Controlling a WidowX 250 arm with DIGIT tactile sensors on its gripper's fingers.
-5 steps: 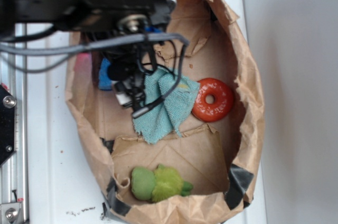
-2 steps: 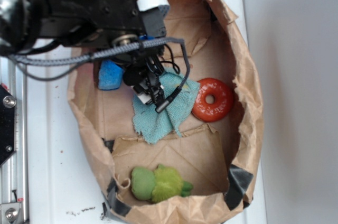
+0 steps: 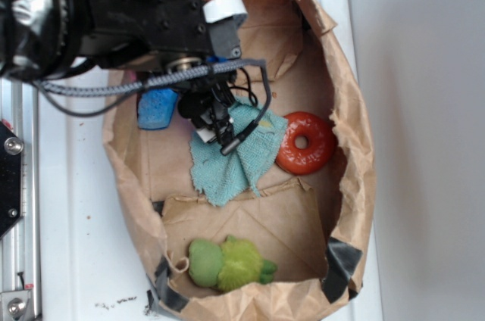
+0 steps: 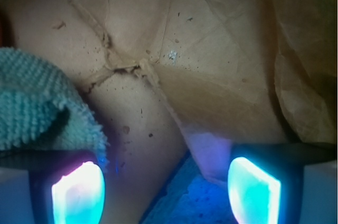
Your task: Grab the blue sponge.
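Exterior view: hanging over the left half of the paper bag [image 3: 356, 147], claw [image 3: 216, 128] pointing down just above the teal cloth [image 3: 239, 156]. Sitting to its left, against the bag's left wall, the blue sponge [image 3: 158, 107], partly tucked under the arm. Resting further right, the red ring [image 3: 305, 142]; lying at the near end, a green plush toy [image 3: 227, 262]. All of it lying inside the paper bag.

Wrist view: looking down between two glowing fingertips [image 4: 78, 191], spread wide apart, gripping nothing. Peeking in at the bottom edge between them, a speckled corner of the blue sponge [image 4: 185, 203], nearer the right-hand pad. Crowding the left side, the teal cloth [image 4: 37, 102]; filling the rest, creased brown bag floor.

Step in hand, by the look of it: lining up on the sponge, not yet reaching it. Next move calling for centring over the block, away from the cloth, then dropping and closing.
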